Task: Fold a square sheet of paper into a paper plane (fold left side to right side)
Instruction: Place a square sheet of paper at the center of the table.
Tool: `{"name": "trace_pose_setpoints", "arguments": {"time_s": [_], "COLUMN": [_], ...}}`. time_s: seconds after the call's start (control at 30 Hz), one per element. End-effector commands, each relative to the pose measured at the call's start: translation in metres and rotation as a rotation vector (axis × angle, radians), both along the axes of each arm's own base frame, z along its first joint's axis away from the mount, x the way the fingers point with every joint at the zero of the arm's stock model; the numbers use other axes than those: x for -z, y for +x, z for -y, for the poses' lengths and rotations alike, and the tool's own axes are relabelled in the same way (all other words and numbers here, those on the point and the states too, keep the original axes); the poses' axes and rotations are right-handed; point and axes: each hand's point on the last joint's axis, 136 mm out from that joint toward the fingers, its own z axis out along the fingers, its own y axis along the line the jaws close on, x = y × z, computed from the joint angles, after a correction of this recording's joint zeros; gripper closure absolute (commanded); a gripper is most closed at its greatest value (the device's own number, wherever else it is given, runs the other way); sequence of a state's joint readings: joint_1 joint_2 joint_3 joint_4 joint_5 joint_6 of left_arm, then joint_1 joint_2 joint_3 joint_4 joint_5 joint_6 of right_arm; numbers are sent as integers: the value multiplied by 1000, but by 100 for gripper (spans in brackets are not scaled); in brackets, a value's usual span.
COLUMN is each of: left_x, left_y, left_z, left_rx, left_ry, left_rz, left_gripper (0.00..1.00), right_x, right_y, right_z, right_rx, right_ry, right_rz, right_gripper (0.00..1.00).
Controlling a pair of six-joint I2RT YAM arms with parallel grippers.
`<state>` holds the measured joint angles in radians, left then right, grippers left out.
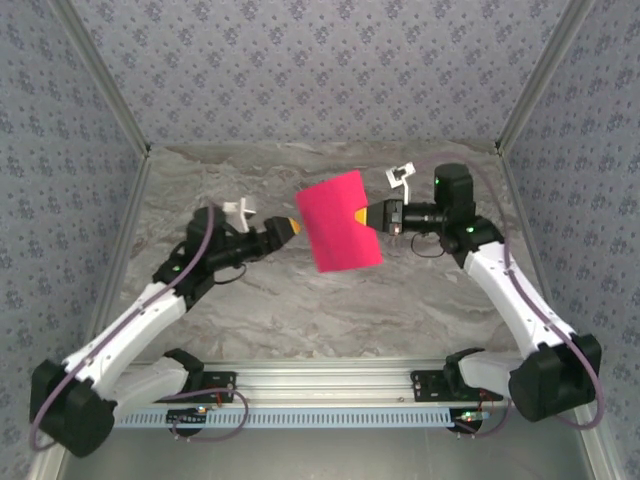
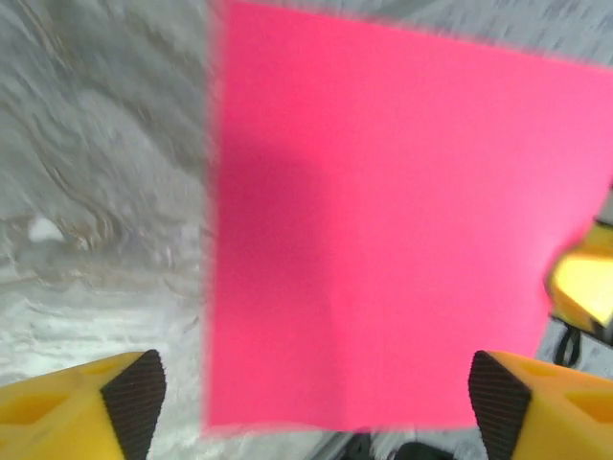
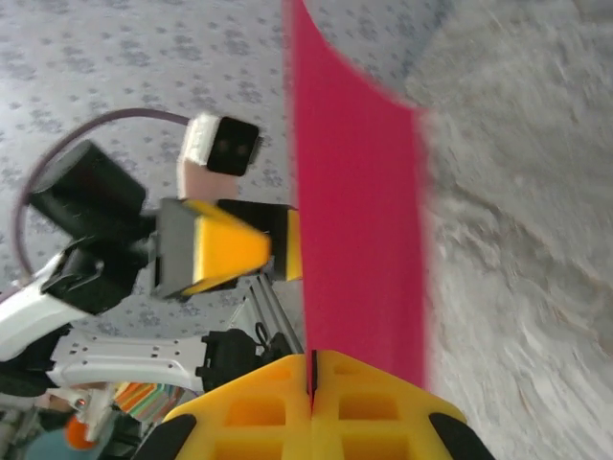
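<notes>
The square sheet of paper point(image 1: 340, 222), bright magenta-pink, hangs in the air above the middle of the table. My right gripper point(image 1: 362, 216) is shut on its right edge; in the right wrist view the sheet point(image 3: 359, 220) rises edge-on out of the closed gripper point(image 3: 311, 376). My left gripper point(image 1: 291, 227) sits just off the sheet's left edge. Seen from the left wrist, it stands open point(image 2: 316, 402), with the sheet point(image 2: 383, 220) spread flat ahead of its fingers point(image 2: 134, 395) and touching neither. A paper plane is out of view.
The marbled grey table point(image 1: 300, 310) lies below the sheet. Patterned walls point(image 1: 320, 70) close in the back and both sides. An aluminium rail point(image 1: 330, 385) with the arm bases runs along the near edge.
</notes>
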<state>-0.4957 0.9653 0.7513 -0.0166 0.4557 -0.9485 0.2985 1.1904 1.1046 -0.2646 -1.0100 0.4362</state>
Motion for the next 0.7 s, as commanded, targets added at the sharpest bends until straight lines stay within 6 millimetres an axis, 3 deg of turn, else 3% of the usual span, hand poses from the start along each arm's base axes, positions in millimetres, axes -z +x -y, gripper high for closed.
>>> {"name": "trace_pose_setpoints", "arguments": {"time_s": [0.0,0.2,0.4,0.5,0.67], "left_x": [-43,-103,-152,-167,-182], "left_y": [-6,-23,-47,-61,-82], "left_z": [-21,-21,-9,2,23], "left_rx": [-5,75,199,267,368], "left_ry": [-25,-119,-216,-240,-281], "left_rz": [173,448,649,716,777], "left_gripper": [10,5,2,2,3], "right_x": [-27,-103,-154,-168,-170], "right_y": [-47,-86,-121,-129,-125], "right_z": [8,5,-5,-8,-10], "right_rx": [-127,-234,-360,-383,-366], "right_ry": [-119,-52,78,109,119], "right_rz": [139,328,433,470,466], "right_gripper": [100,100,100,100,100]}}
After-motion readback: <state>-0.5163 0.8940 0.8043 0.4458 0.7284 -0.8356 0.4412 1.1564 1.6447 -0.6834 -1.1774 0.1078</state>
